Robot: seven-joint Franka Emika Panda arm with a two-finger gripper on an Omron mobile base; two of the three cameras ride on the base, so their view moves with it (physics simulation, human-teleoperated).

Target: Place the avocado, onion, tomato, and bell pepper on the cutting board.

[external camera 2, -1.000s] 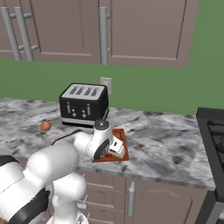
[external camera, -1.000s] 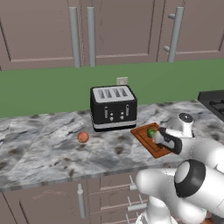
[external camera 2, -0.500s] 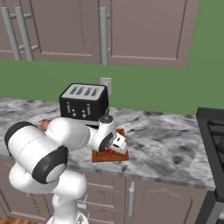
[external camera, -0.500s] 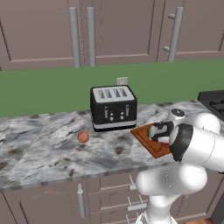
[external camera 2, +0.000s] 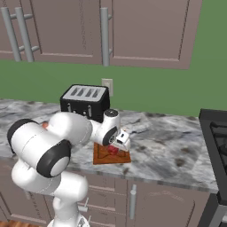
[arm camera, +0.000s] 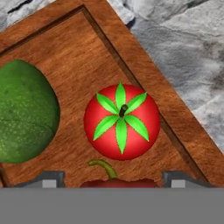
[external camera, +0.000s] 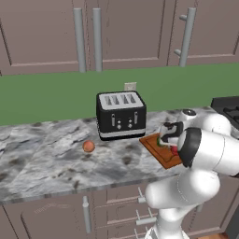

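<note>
Pincer (arm camera: 111, 181) is seen poised over the board (arm camera: 65, 57), its two tips set apart with nothing clamped between them. Directly ahead of the tips, in the hand view, the tomato (arm camera: 121, 121) is found resting on the board, green stem leaves showing, free of any grip. Beside it the avocado (arm camera: 24, 118) is laid on the same wood, apart from the tomato. A red pepper (arm camera: 116, 181) with a curled green stem is glimpsed between the tips at the bottom edge; whether it is touched cannot be told. The board's grooved border is seen close to the tomato, with marbled counter (arm camera: 183, 52) beyond it. From the left base view, the onion (external camera: 88, 146) is spotted alone on the counter, well apart from the board (external camera: 156, 147), left of the toaster (external camera: 121, 115).
</note>
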